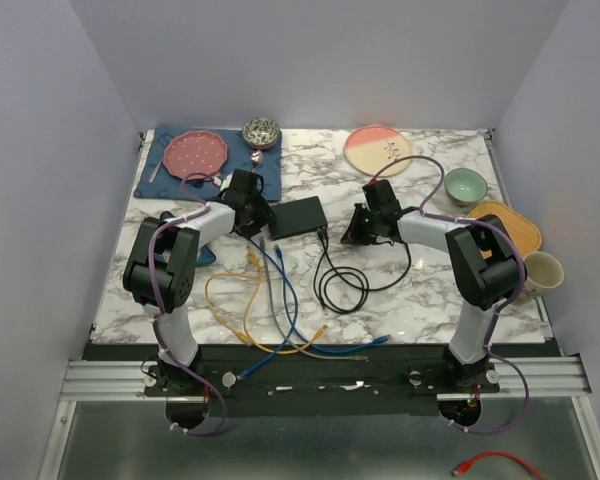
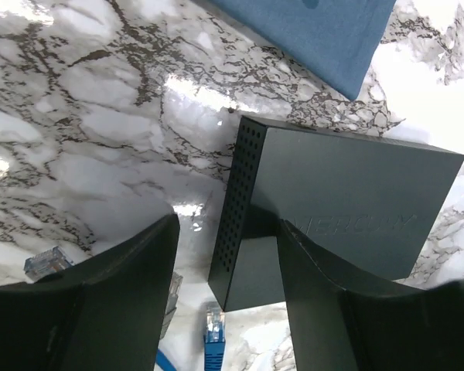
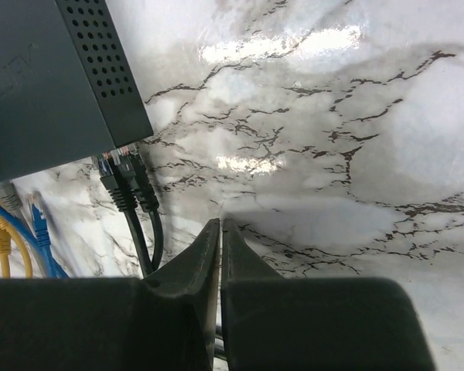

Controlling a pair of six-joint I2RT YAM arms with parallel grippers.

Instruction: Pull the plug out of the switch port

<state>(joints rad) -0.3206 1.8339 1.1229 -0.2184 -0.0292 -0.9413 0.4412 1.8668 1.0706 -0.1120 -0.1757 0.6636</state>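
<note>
The switch [image 1: 298,216] is a flat black box in the middle of the marble table. Two black plugs [image 3: 124,182] sit in sockets at its near right corner, and their black cable [image 1: 340,285] loops toward the front. My left gripper [image 2: 226,232] is open at the switch's left end [image 2: 348,193]. One finger stands over the box top and the other over the table beside it. My right gripper [image 3: 220,226] is shut and empty, just right of the black plugs and apart from them. In the top view it [image 1: 352,236] sits by the switch's right end.
Loose blue [image 2: 214,328], yellow [image 1: 230,300] and grey cables lie in front of the switch, unplugged. A blue mat [image 1: 170,150] with a pink plate and a patterned bowl [image 1: 262,132] lie at the back left. A peach plate [image 1: 377,150], green bowl [image 1: 465,185], orange tray [image 1: 515,225] and cup [image 1: 542,270] are at the right.
</note>
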